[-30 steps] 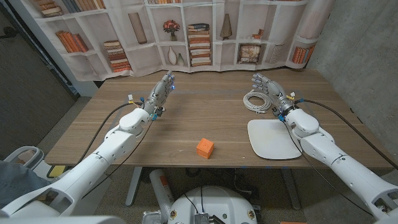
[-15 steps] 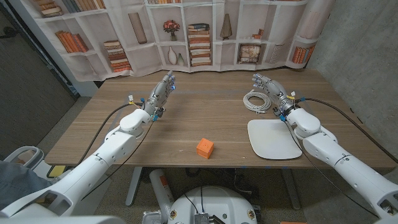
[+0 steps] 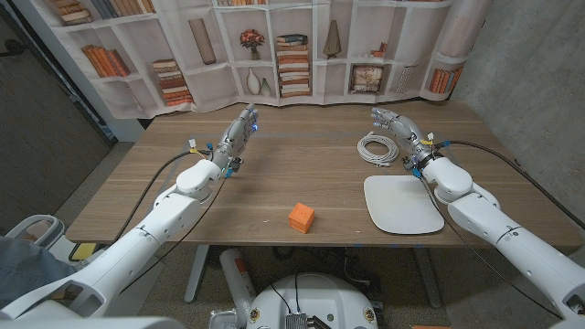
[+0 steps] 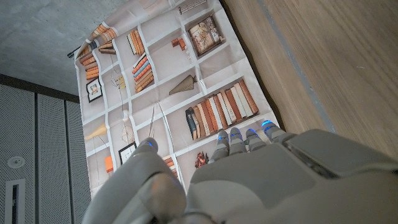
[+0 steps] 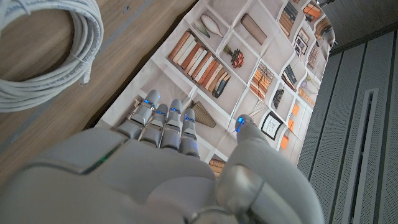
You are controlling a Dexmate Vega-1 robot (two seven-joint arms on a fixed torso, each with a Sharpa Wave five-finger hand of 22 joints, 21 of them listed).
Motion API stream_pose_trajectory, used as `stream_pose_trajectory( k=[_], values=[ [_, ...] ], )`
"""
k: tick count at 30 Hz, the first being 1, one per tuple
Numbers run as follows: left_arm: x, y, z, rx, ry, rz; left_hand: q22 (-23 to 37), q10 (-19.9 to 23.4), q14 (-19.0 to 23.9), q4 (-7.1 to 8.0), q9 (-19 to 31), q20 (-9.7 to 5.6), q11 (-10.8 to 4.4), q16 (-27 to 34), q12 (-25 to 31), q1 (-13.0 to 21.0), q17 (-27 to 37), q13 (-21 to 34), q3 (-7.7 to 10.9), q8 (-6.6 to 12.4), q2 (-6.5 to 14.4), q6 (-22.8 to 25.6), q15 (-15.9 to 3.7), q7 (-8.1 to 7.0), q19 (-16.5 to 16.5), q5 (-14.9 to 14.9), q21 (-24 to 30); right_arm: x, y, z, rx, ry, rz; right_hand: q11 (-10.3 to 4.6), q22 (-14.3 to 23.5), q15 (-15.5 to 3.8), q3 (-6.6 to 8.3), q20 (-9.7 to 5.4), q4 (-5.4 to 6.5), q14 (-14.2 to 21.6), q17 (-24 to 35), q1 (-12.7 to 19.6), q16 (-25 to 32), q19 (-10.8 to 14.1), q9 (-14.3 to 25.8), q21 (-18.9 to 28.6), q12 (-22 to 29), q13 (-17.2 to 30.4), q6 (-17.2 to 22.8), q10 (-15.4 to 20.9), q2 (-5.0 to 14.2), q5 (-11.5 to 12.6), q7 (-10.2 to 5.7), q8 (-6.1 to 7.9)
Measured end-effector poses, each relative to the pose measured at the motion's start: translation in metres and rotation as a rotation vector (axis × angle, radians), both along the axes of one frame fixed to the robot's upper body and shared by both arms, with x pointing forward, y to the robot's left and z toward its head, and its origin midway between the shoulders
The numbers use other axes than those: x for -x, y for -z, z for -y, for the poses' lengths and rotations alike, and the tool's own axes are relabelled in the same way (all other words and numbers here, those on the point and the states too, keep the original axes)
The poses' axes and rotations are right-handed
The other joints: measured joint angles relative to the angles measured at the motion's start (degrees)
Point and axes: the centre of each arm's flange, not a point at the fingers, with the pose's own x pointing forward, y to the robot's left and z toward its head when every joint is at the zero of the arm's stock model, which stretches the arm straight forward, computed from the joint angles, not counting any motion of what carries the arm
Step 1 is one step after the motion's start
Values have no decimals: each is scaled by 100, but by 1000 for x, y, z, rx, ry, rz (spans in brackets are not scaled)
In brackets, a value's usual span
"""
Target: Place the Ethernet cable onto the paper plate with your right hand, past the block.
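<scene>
The coiled white Ethernet cable lies on the wooden table's right half, beyond the white paper plate. The cable's coil also appears in the right wrist view. My right hand hovers just to the right of the coil with fingers stretched out and apart, holding nothing. An orange block sits near the front edge, left of the plate. My left hand stands on the left half with straight fingers and holds nothing.
A printed bookshelf backdrop hangs behind the table's far edge. A grey concrete wall rises to the right. Bare wood spans the stretch between both hands.
My right hand has shifted slightly to the right and away from the cable coil. The left hand, cable, plate and block stay where they were.
</scene>
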Motion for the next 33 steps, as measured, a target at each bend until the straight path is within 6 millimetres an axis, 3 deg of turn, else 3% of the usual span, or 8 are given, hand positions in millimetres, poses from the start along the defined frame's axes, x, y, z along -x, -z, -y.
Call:
stream_pose_trajectory(
  k=[33],
  values=[
    [1,-9,2,-18,-4,20,-1,0,0,-24,0,0,0,0,22,0,0,0,-25,0,0,-1,0,0,0,-1,-44,9,-10,-11,150,113,62,-31,0,0,0,0,-46,1,1,53,0,0,1,-95,-45,2,62,-31,53,0,-62,0]
  ],
)
